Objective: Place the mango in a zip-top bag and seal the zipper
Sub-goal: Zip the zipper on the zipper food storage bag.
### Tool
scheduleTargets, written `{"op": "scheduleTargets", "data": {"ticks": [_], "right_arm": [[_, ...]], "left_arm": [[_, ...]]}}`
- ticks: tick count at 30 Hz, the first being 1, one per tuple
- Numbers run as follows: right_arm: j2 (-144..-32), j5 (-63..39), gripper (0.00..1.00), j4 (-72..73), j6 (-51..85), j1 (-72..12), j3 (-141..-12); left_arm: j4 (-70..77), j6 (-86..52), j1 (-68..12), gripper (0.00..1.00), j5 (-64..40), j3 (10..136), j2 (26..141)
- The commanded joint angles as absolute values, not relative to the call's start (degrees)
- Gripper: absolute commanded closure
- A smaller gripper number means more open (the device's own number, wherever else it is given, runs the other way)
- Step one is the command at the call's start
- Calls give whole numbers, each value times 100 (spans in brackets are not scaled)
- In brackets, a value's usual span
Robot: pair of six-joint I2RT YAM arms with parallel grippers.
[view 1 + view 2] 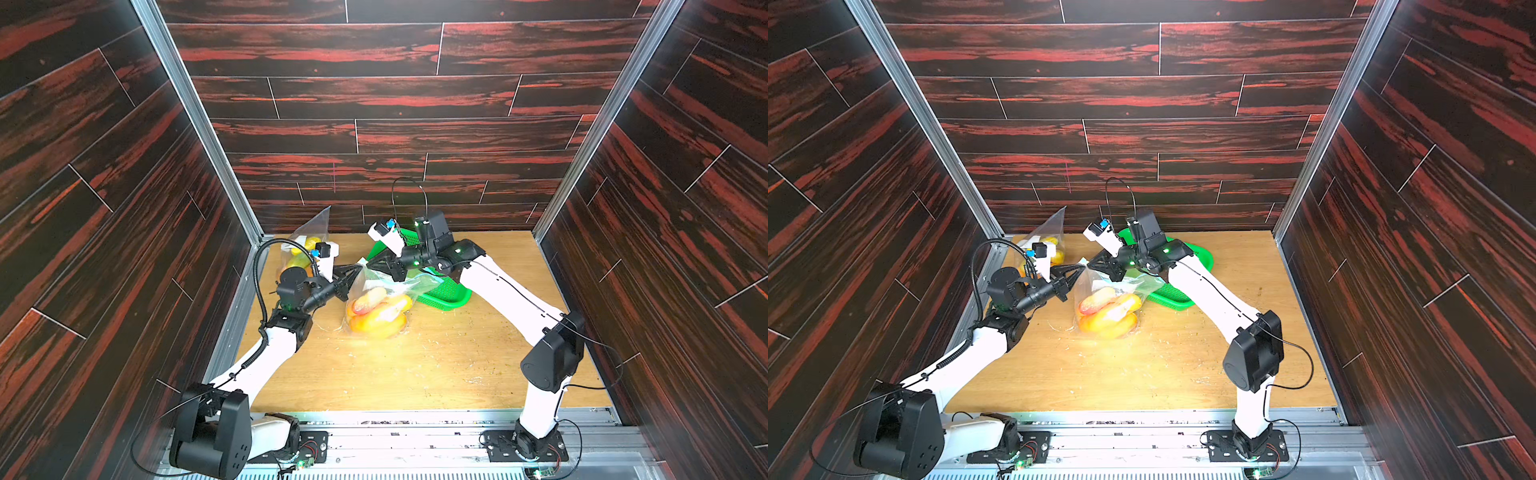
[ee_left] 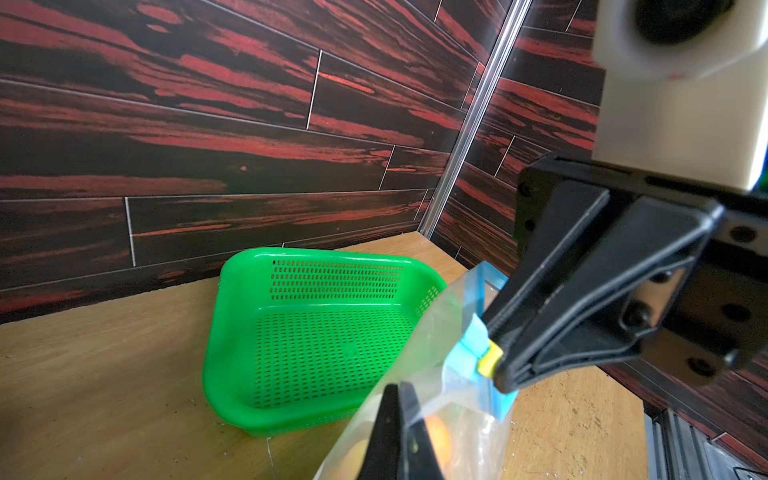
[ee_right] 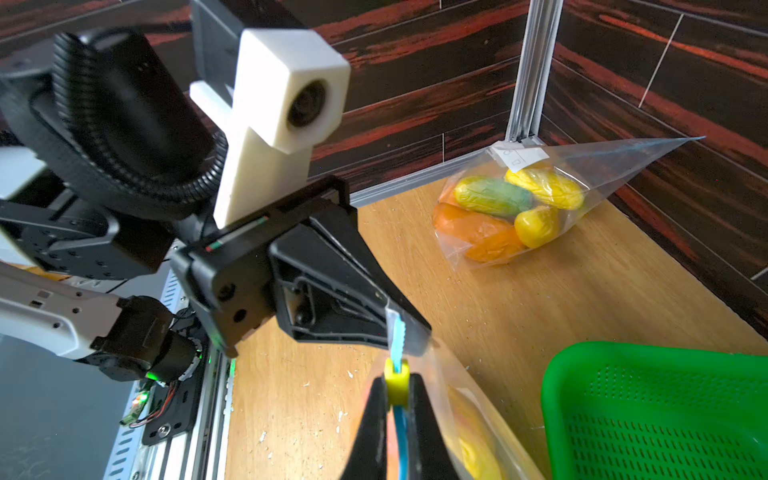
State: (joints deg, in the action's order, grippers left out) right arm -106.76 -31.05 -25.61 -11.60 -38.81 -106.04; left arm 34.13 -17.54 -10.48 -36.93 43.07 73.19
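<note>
Mangoes (image 1: 376,313), orange and yellow, lay inside the clear zip-top bag (image 1: 356,293), whose bottom rested on the bench (image 1: 415,365) directly beneath both end effectors while its top was held up between them. The left end effector (image 1: 354,271) was closed, its jaws just short of the blue zipper strip at the bag's top edge. The right end effector (image 2: 494,368), tip to tip with the left one, was clamped on the yellow slider (image 3: 396,380) of that strip. A green basket (image 2: 216,374) sat on the bench just behind the right end effector, beside the bag. A second bag (image 3: 540,199) of fruit leaned in the corner beyond the left end effector's wrist.
</note>
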Motion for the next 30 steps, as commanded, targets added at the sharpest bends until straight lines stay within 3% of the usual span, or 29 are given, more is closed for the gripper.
{"op": "scheduleTargets", "data": {"ticks": [1, 2, 5, 7, 14, 20, 25, 30], "right_arm": [[-10399, -2993, 100, -2642, -1126, -3643, -10369], [-10396, -3094, 100, -2596, -1120, -3630, -10354], [-10510, -3560, 100, -2513, -1049, -3646, -10500], [-10630, -3890, 100, -2483, -1032, -3666, -10653], [-10925, -4113, 100, -2851, -1270, -3693, -11093], [-10933, -4161, 100, -3168, -1563, -3684, -11234], [-10958, -4140, 100, -3327, -1652, -3681, -11352], [-11012, -4162, 100, -3366, -1661, -3671, -11434]], "left_arm": [[3624, -1840, -879, 100, -3350, 4277, 7083], [3647, -1857, -879, 97, -3462, 4286, 7099], [3683, -1901, -879, 67, -3928, 4381, 7178], [3685, -1894, -879, 54, -4314, 4467, 7245], [2516, -1115, -879, 44, -4575, 4995, 7280], [1991, -674, -868, 47, -4909, 5520, 7547], [1599, -524, -845, 71, -5563, 5970, 7941], [1460, -391, -845, 82, -5798, 6063, 8010]]}}
